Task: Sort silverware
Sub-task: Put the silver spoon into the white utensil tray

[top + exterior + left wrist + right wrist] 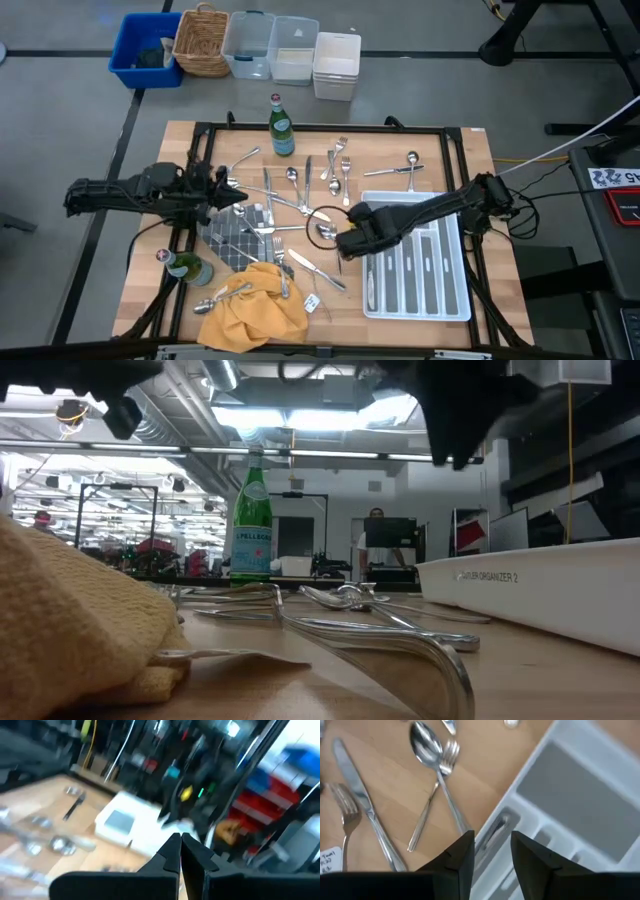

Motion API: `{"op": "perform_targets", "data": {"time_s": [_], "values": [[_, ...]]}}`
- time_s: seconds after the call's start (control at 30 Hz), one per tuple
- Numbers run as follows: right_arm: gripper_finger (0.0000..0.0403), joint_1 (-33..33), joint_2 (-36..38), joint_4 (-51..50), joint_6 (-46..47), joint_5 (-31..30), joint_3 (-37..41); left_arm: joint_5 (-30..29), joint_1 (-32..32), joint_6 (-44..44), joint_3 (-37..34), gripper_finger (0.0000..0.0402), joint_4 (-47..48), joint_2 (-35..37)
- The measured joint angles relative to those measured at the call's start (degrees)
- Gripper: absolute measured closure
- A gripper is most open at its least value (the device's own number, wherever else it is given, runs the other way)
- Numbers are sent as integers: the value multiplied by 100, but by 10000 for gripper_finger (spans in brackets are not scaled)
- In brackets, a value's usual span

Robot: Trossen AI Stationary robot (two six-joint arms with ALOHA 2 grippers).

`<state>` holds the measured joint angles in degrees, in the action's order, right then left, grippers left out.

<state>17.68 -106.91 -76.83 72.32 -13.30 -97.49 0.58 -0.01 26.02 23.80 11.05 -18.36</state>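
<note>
Many shiny forks, knives and spoons [300, 190] lie scattered on the wooden table, and one lies in the white divided tray [462, 300] at the right. My right gripper [345, 238] is open over the tray's left rim [520, 795]. A slim utensil [491, 834] lies in the compartment below its fingers. A spoon [425, 745], forks and a knife [365, 800] lie on the wood beside the tray. My left gripper [228, 195] hovers over the left of the pile, above a grey patterned cloth [235, 232]. Its fingers [180, 851] are shut with nothing seen between them.
A green bottle [282, 125] stands at the table's far edge and another [186, 268] lies at the near left. A yellow cloth [250, 308] with cutlery on it lies at the near edge. Bins and a basket [205, 40] stand beyond the table.
</note>
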Motion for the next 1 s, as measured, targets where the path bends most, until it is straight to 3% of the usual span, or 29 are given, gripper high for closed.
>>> {"op": "perform_targets", "data": {"time_s": [0.2,0.4,0.87,1.0], "values": [[275,-294,0,-230,-1204,-52,-490,4,2,-171,805,401,1777,-1032],[275,-593,0,-438,-2066,-68,-872,68,0,-1123,1140,401,2748,-1904],[275,-1039,2,-405,-2717,-123,-1083,68,-1,-1452,1145,401,2837,-3545],[275,-1066,2,-361,-2934,-123,-1083,68,2,-1479,1145,381,2835,-3956]]}}
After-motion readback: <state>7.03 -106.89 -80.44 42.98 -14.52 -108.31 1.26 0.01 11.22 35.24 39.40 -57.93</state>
